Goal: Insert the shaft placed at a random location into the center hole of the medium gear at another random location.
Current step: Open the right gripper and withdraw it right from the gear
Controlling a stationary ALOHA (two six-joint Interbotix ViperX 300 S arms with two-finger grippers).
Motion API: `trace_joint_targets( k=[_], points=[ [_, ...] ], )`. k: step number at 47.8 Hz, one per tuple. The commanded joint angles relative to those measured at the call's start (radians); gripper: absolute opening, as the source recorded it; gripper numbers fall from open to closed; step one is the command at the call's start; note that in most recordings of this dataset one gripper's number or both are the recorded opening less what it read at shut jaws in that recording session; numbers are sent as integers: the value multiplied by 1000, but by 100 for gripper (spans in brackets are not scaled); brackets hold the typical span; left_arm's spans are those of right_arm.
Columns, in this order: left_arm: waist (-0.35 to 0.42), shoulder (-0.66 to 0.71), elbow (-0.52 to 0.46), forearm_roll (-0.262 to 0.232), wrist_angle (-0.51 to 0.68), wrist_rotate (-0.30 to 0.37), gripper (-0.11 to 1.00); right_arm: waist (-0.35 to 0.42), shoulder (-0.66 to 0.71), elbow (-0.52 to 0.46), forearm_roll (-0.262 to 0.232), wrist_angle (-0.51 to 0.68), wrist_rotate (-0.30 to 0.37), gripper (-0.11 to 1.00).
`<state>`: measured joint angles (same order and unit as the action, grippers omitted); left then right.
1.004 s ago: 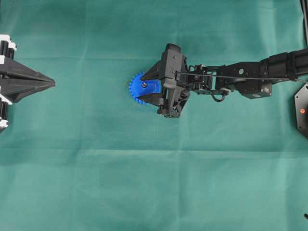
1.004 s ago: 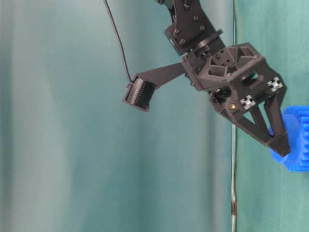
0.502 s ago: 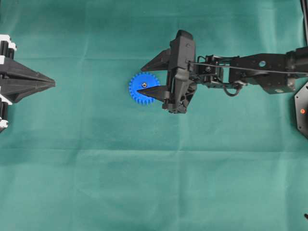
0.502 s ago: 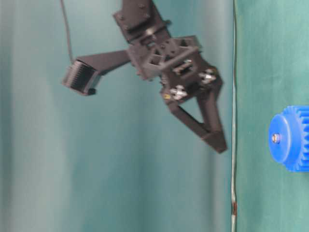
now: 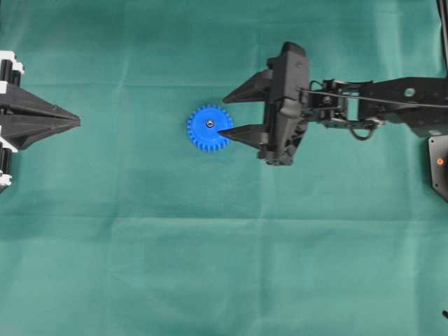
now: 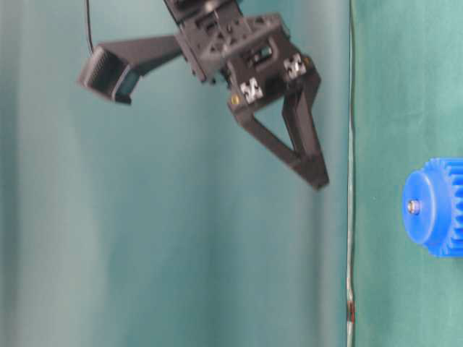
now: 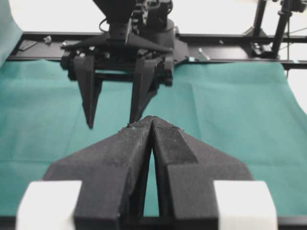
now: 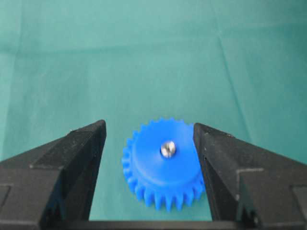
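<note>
The blue medium gear (image 5: pixel 209 129) lies flat on the green cloth. The silvery shaft (image 5: pixel 209 123) stands in its center hole, its end showing as a shiny dot. The right wrist view shows the gear (image 8: pixel 163 165) with the shaft (image 8: pixel 168 148) in its hub. My right gripper (image 5: pixel 222 116) is open and empty. It hangs just right of the gear and above it, clear of it in the table-level view (image 6: pixel 318 181). My left gripper (image 5: pixel 75 122) is shut and empty at the far left; in its wrist view the gear is hidden behind its tips (image 7: pixel 151 118).
The green cloth (image 5: pixel 210 266) covers the table. The right arm (image 5: pixel 378 112) stretches in from the right edge. A black base with a red dot (image 5: pixel 439 161) sits at the right edge.
My right gripper has opened, let go of the gear's hub, and drawn back to the right and upward. The gear stays put with the shaft in it. The left arm has not moved.
</note>
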<state>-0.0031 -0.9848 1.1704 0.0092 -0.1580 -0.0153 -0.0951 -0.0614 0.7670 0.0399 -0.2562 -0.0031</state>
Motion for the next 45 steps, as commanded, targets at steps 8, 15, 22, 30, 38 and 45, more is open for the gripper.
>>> trace_joint_targets(
  k=[8,15,22,30,38,45],
  points=[
    [0,5,-18,3,-6,-2,0,2,-123,87,3,-2,3,73],
    [0,5,-18,3,-6,-3,0,2,-189,147,6,3,5,73],
    [0,5,-18,3,-6,-12,0,-3,-261,201,8,8,5,73],
    [-2,5,-18,3,-6,-15,0,-9,-327,247,8,12,5,73],
    [0,5,-18,3,-6,-15,0,-14,-353,267,8,28,5,73],
    [0,5,-18,3,-6,-15,0,-18,-354,267,8,34,5,73]
  ],
)
